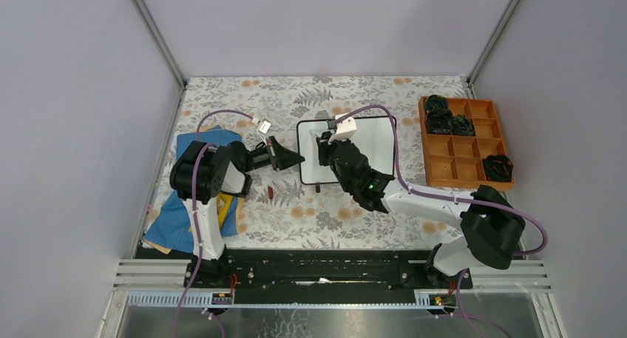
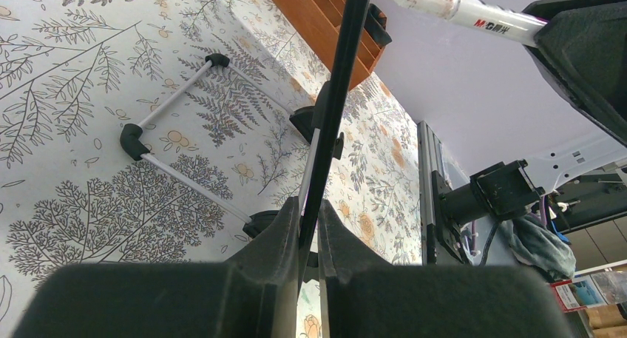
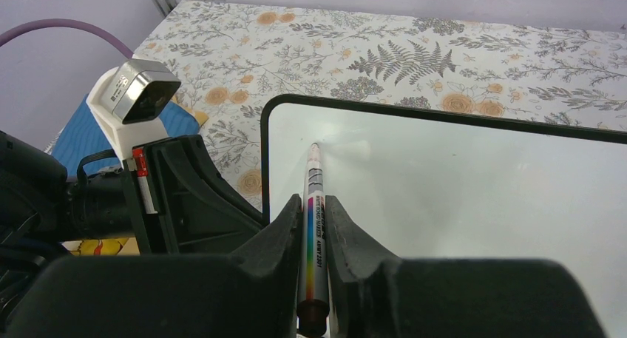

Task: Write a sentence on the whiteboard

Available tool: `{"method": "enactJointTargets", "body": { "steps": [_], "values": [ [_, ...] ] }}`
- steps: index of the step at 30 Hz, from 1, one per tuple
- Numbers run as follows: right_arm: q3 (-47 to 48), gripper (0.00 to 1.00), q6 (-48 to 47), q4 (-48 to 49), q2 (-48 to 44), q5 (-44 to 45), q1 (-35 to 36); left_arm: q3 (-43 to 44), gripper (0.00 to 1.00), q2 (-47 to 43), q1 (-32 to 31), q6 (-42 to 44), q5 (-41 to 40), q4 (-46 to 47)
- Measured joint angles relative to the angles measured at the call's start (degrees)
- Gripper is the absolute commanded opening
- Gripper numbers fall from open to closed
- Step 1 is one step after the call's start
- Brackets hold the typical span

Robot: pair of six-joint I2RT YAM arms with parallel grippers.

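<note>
The whiteboard (image 1: 377,147) stands tilted at the table's middle, its black-framed face (image 3: 458,190) blank where it shows; no sentence is in view. My left gripper (image 1: 299,159) is shut on the board's left edge, and in the left wrist view that gripper (image 2: 309,223) pinches the thin black frame (image 2: 341,72) edge-on. My right gripper (image 1: 323,150) reaches over the board's left part. The right gripper (image 3: 314,216) is shut on a white marker (image 3: 313,197) with a rainbow stripe. The marker's tip meets the board near its upper left corner.
A wooden compartment tray (image 1: 466,140) holding dark items sits at the right. Blue cloth (image 1: 176,214) lies under the left arm. A small red-brown piece (image 1: 271,194) lies on the floral tablecloth. The board's tubular stand (image 2: 174,97) shows behind it.
</note>
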Motion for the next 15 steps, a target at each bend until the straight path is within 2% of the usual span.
{"method": "enactJointTargets", "body": {
  "steps": [15],
  "values": [
    [-3.8, 0.0, 2.43, -0.09, -1.11, -0.35, 0.31, 0.0, 0.0, 0.0, 0.0, 0.0, -0.57, 0.0]
  ]
}}
